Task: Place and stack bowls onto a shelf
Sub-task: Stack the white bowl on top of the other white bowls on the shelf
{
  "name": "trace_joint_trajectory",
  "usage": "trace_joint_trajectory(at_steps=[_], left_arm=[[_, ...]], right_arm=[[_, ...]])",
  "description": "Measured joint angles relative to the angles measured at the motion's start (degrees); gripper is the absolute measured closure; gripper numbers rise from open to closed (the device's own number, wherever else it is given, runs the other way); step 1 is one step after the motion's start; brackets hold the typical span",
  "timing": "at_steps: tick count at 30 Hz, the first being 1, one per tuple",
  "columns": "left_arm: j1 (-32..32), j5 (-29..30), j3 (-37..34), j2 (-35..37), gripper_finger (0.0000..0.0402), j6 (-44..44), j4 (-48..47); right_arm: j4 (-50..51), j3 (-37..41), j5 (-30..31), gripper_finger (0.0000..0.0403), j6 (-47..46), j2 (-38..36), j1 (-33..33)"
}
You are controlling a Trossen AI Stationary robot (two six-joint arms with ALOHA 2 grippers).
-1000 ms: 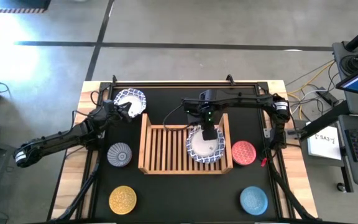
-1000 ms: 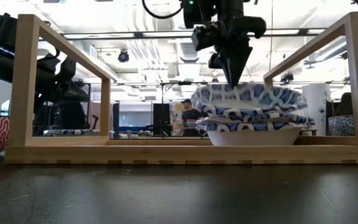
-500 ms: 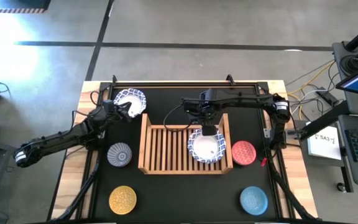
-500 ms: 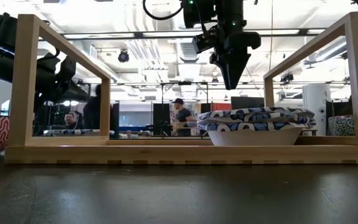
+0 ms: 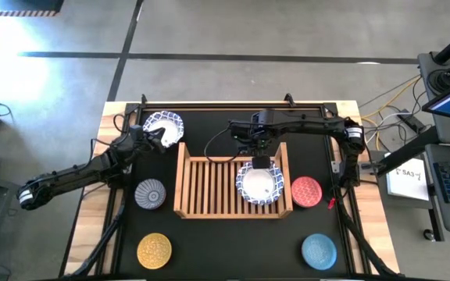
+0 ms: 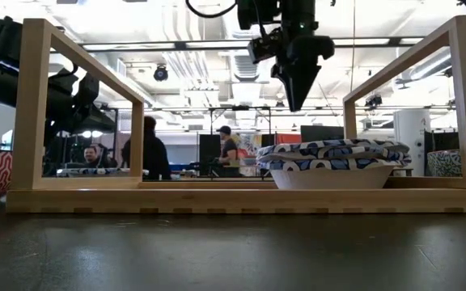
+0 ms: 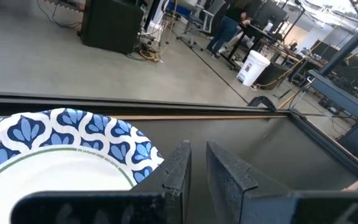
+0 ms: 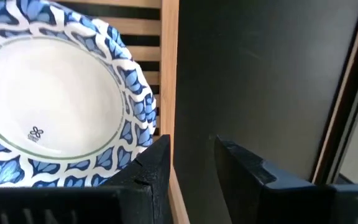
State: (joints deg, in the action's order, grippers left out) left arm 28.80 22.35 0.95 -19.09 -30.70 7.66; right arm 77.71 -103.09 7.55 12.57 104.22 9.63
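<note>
The wooden shelf (image 5: pixel 209 187) sits mid-table. A stack of white bowls with blue rims (image 5: pixel 258 186) (image 6: pixel 330 162) (image 8: pixel 48 99) rests on the slats at its right end. My right gripper (image 5: pixel 261 160) (image 6: pixel 294 101) (image 8: pixel 191 162) hangs open above the stack's far rim, clear of it. One more white bowl with a blue rim (image 5: pixel 164 123) (image 7: pixel 61 149) stands on the table's far left. My left gripper (image 5: pixel 157 139) (image 7: pixel 198 165) is beside its near rim, its fingers a narrow gap apart with nothing between them.
Small bowls stand on the black mat around the shelf: grey-blue (image 5: pixel 150 193) left of it, red (image 5: pixel 306 191) right of it, yellow (image 5: pixel 155 250) and light blue (image 5: pixel 319 250) near the front edge. The shelf's left half has bare slats. People move in the room behind.
The top white bowl was tilted, with my right gripper at its raised far rim; it has dropped level onto the stack. My right gripper has risen clear of it and drawn slightly toward the table's far edge.
</note>
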Motion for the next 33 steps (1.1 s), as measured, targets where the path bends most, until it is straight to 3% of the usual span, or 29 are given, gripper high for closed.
trace_joint_trajectory(at_steps=[10,17,20,27,33], left_arm=[[0.1,2.9,0.1,0.1,0.0369,0.1,5.8],[0.1,-8.8,1.5,-2.9,0.0369,2.1,5.9],[0.1,-10.2,6.9,-5.3,0.0369,4.8,-1.5],[0.1,-9.6,19.2,-14.1,0.0369,11.7,-29.9],[0.1,-11.2,22.4,-20.1,0.0365,11.6,-37.5]], right_arm=[[0.0,-8.0,0.0,0.0306,-1.0,0.0,0.0],[-0.1,-13.6,0.0,0.0304,-2.1,0.0,0.0],[-0.1,-14.7,0.0,0.0301,-1.5,-0.1,0.0],[0.0,-14.2,0.0,0.0298,-1.5,0.0,0.0],[0.0,-14.1,-0.2,0.029,-0.1,0.1,0.0]])
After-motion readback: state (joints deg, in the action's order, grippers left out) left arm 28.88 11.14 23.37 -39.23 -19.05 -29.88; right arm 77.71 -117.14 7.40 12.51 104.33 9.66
